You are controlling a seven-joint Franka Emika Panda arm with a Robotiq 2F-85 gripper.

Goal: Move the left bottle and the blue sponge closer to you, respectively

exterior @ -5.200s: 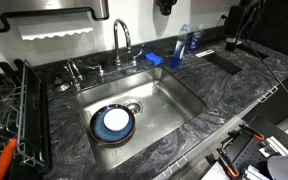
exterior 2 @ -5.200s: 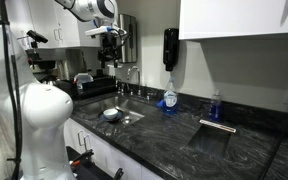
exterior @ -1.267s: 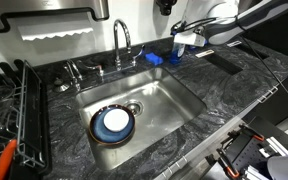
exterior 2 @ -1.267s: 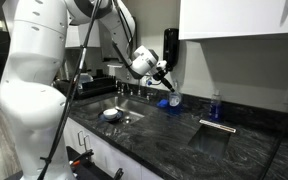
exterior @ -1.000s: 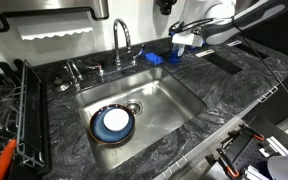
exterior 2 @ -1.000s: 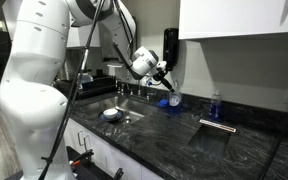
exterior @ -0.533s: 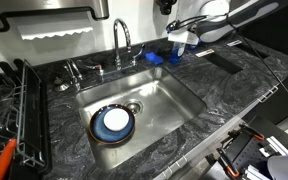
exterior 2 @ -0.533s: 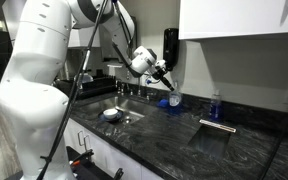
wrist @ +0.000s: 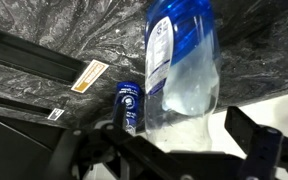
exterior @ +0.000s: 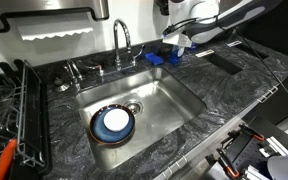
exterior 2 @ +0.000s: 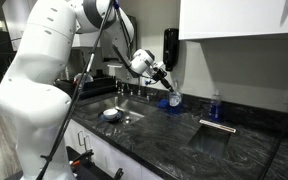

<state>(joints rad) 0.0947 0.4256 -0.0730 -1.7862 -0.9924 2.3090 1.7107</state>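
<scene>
The left bottle [wrist: 182, 70], clear with a blue part, stands on the dark counter between my open fingers in the wrist view. My gripper [wrist: 179, 140] straddles it with a gap showing at the right finger. In both exterior views the gripper [exterior: 176, 43] [exterior 2: 167, 86] hangs right over the bottle [exterior: 176, 56] [exterior 2: 172, 100]. The blue sponge [exterior: 154, 59] lies flat on the counter beside the bottle, towards the faucet. A second small bottle [exterior 2: 215, 106] stands further along the counter, and it also shows in the wrist view [wrist: 129, 105].
A steel sink [exterior: 169, 100] holds a round blue plate with a small white bowl on it. The faucet [exterior: 121, 40] stands behind the sink. A black dish rack [exterior: 9, 110] sits at the far side. A dark soap dispenser [exterior 2: 170, 48] hangs on the wall above the bottle.
My gripper has moved sideways towards the faucet and well down, and now sits around the left bottle. The bottle and the sponge have not moved.
</scene>
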